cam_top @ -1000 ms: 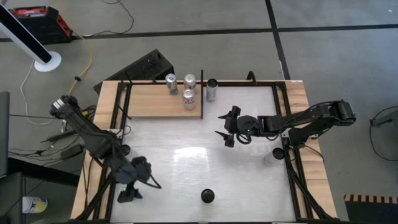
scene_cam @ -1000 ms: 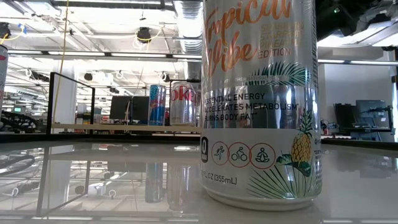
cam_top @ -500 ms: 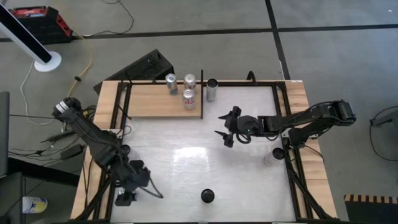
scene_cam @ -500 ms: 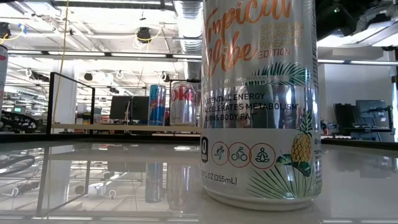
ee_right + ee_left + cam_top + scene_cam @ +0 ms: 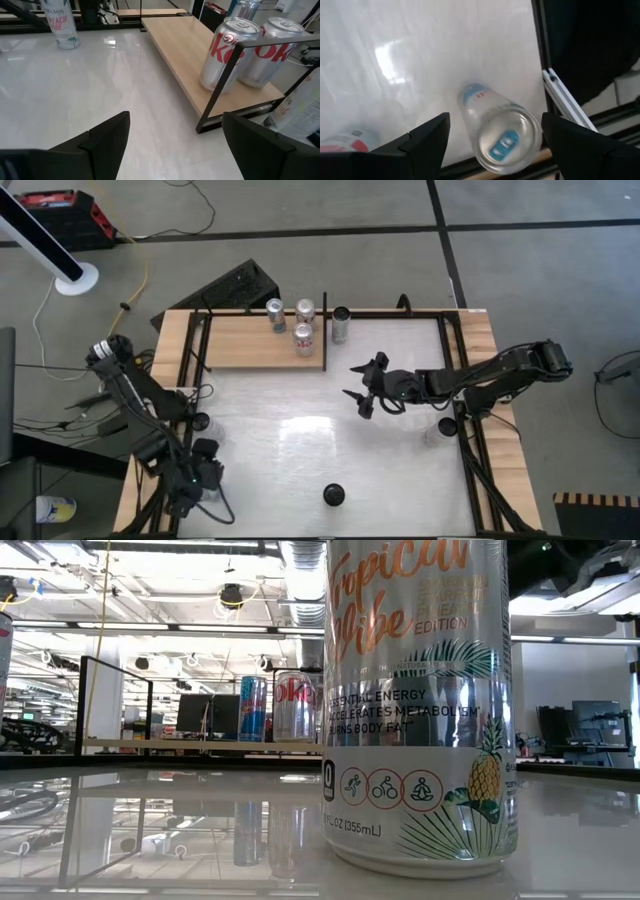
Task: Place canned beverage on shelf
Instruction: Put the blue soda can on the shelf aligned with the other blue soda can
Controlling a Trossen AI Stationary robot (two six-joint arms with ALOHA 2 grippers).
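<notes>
Left gripper (image 5: pixel 193 492) sits at the table's near left corner, fingers spread wide and holding nothing, right above a clear-topped can with a blue tab (image 5: pixel 501 135) near the black edge rail. Honestly, coming down off-centre there could knock it into the rail or tip it.

Right gripper (image 5: pixel 362 388) hovers mid-table, also wide open and empty, just off the light-brown wood-grain shelf with thin black bars (image 5: pixel 240 340). Three cans are on it already; a swing toward the frame could clip the two silver cans with red "oke" lettering (image 5: pixel 224 52).

Readable stuff: the tall silver pineapple-print can (image 5: pixel 420 710) says "Tropical Vibe", "Essential Energy", "Accelerates Metabolism", "Burns Body Fat", "355mL". A far can reads "Celsius Peach Vibe".
</notes>
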